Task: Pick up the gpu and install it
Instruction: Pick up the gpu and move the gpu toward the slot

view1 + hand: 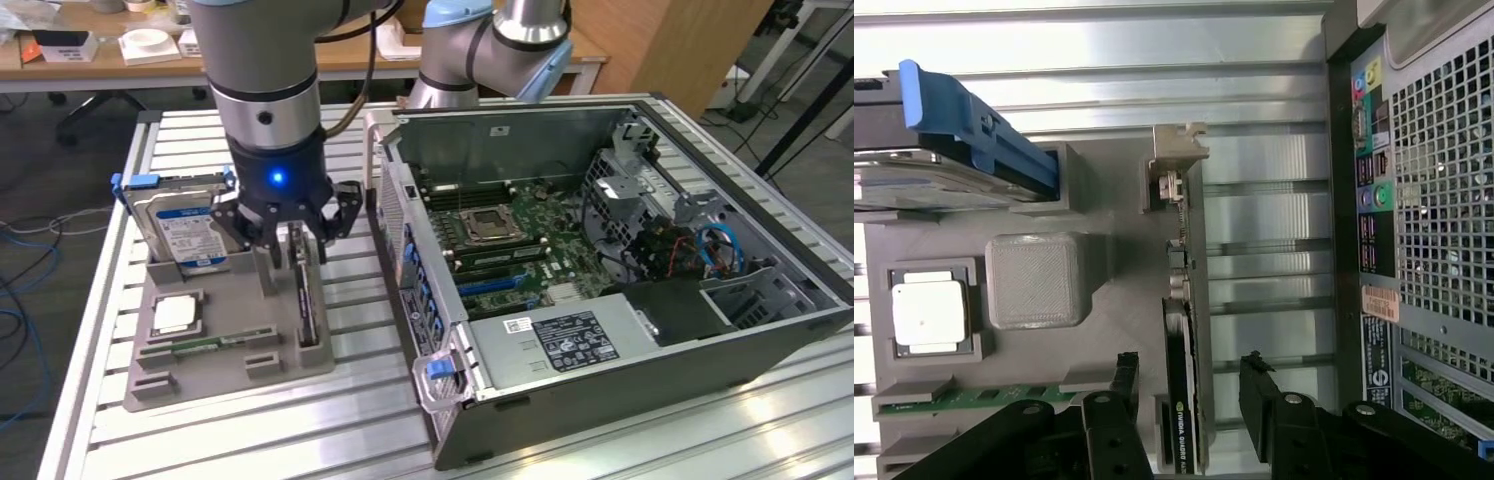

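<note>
Gpu (1187, 300) stood on edge in its slot on the grey parts holder (247, 315), just beside the open computer case (521, 140). Gripper (304, 248) hung over the card's end, fingers spread, one on each side, a gap at both pads.

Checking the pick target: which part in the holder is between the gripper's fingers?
The gpu, the thin dark card standing on edge; hard drive, processor and memory stick lie outside the gripper.
</note>
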Action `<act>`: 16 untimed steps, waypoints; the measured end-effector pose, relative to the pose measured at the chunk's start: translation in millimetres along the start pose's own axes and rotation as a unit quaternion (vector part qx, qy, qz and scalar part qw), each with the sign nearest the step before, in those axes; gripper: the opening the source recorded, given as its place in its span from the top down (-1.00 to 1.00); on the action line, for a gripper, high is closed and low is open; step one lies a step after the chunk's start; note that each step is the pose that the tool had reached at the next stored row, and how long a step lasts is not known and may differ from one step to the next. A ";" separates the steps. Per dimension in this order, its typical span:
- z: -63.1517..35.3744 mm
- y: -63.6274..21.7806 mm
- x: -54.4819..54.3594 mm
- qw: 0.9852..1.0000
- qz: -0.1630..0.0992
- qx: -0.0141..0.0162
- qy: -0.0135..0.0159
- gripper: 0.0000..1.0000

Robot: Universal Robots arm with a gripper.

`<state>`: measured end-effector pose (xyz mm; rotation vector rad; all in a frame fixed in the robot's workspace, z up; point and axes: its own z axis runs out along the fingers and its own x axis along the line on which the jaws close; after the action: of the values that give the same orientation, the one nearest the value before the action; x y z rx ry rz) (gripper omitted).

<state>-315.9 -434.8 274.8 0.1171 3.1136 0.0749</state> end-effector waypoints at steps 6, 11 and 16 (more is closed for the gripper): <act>2.9 -0.2 0.1 1.000 0.000 0.000 0.000 -0.06; 4.9 -0.2 0.1 1.000 0.000 0.000 0.000 -0.06; 5.9 -0.3 0.1 1.000 0.000 0.000 0.000 -0.06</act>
<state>-315.9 -434.8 268.9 0.1171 3.1137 0.0748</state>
